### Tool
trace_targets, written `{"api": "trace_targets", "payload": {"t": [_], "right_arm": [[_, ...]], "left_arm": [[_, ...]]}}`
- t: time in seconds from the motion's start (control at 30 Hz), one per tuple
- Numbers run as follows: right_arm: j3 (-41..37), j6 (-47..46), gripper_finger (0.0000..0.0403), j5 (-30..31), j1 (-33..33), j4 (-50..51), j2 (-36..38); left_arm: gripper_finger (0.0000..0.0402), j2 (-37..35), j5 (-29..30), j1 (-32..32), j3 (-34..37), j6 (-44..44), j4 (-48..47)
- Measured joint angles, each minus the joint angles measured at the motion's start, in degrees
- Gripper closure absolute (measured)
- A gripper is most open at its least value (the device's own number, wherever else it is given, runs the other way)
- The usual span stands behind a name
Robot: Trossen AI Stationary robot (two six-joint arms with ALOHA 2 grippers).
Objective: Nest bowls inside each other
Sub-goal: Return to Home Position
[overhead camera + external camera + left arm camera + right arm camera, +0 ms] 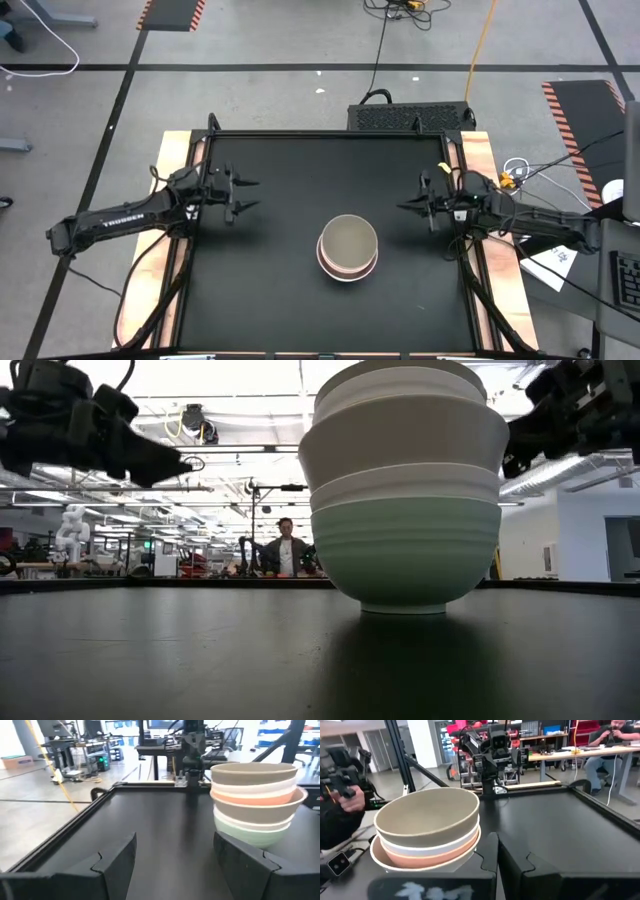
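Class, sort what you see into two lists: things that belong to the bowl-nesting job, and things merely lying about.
Job: stack of nested bowls, olive-tan bowl on top, mint-green bowl at the bottom; left gripper, open, and right gripper, closed, on either side.

Lying about: cables on the floor; black box behind the table; person beyond the table.

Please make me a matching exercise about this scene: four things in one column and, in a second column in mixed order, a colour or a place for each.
Column 1
1. top bowl
2. bottom bowl
3. left gripper
4. right gripper

Column 2
A. mint green
B. closed, near the right edge of the table
C. olive-tan
D. open, near the table's left edge

Pairs: 1-C, 2-A, 3-D, 4-B
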State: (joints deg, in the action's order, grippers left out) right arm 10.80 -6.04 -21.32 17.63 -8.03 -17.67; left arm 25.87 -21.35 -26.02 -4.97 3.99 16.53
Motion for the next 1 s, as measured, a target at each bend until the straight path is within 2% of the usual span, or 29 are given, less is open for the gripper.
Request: {"api": "trace_targets", "payload": {"t": [0.2, 0.33, 0.47, 0.6, 0.77, 1.0], "right_arm": [[4.1, 1.3, 0.0403, 0.4, 0.0, 4.9, -0.8], [5.2, 1.9, 0.0403, 4.3, 0.0, 7.8, -0.1], [5.2, 2.6, 0.0403, 4.9, 0.0, 12.2, 2.8], [5.3, 1.7, 0.0403, 4.0, 0.0, 15.8, 7.9], [5.3, 0.5, 0.0403, 3.1, 0.0, 19.3, 13.4], [5.0, -1.7, 0.0403, 3.1, 0.0, 19.0, 16.0]], "left_arm": [[0.0133, 0.0, 0.1, 0.0, -7.1, 1.7, -10.2], [0.0133, -0.5, 0.3, 0.0, -10.1, 2.2, -14.0], [0.0133, -4.8, 1.6, 0.0, -10.1, 2.9, -17.4], [0.0133, -12.5, 2.2, 0.0, -8.8, 2.7, -23.1], [0.0133, -20.8, 5.1, 0.0, -6.0, 0.5, -24.1], [0.0133, -24.2, 4.9, 0.0, -5.2, -0.1, -27.8]]}}
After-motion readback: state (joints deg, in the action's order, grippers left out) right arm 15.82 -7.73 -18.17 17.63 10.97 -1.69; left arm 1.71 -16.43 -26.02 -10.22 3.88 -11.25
